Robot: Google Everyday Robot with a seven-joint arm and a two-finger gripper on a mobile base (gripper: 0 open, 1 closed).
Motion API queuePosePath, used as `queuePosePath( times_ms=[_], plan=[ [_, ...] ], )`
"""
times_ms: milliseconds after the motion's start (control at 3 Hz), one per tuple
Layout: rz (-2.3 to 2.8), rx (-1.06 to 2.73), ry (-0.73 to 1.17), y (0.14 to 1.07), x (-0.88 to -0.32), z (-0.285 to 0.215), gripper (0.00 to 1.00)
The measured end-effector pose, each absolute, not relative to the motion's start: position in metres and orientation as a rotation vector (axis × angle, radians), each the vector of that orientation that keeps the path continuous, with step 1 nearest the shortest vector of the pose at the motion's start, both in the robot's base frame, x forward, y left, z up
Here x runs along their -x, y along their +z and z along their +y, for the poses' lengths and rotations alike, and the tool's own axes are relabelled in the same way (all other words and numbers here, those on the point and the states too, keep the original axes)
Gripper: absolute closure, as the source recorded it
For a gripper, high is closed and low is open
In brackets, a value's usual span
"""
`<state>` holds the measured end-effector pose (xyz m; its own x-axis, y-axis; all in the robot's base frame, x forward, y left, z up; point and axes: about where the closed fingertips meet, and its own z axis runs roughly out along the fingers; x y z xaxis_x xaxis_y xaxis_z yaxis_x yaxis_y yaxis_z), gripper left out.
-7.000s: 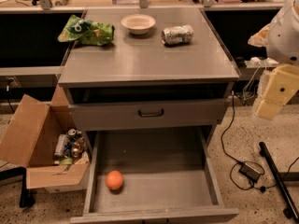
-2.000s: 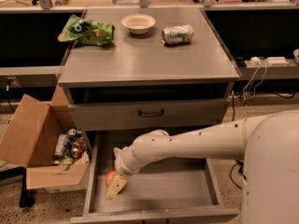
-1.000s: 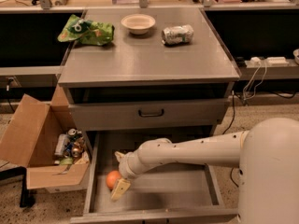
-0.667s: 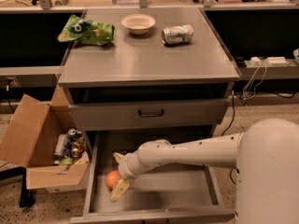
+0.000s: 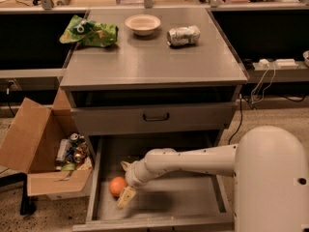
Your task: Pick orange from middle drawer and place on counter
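Swung in from the right, the gripper (image 5: 122,184) now sits low in the open drawer (image 5: 186,199), below and in front of the counter (image 5: 154,57) edge, near the drawer's left side, fingers spread wide around the orange (image 5: 116,185), nothing clamped yet. It's a smooth, bright little ball, so one finger landing first could send it rolling away across the flat floor.

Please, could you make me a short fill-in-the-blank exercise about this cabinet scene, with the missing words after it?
The ____ lies on the floor of the open drawer. The arm's ____ is down in that drawer, at the fruit. On the counter, the bowl stands between the green bag and the crushed ____.
Missing words: orange; gripper; can.
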<state>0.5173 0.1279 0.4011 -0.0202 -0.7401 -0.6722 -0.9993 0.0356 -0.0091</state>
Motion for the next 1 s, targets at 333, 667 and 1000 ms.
queuePosePath(
  times_ms=[333,667,1000],
  plan=[
    [1.832,1.751,0.686,0.387,-0.522,0.126,0.00],
    [1.837,1.755,0.702,0.377,-0.525,0.128,0.07],
    [1.831,1.763,0.710,0.372,-0.528,0.132,0.24]
  ],
)
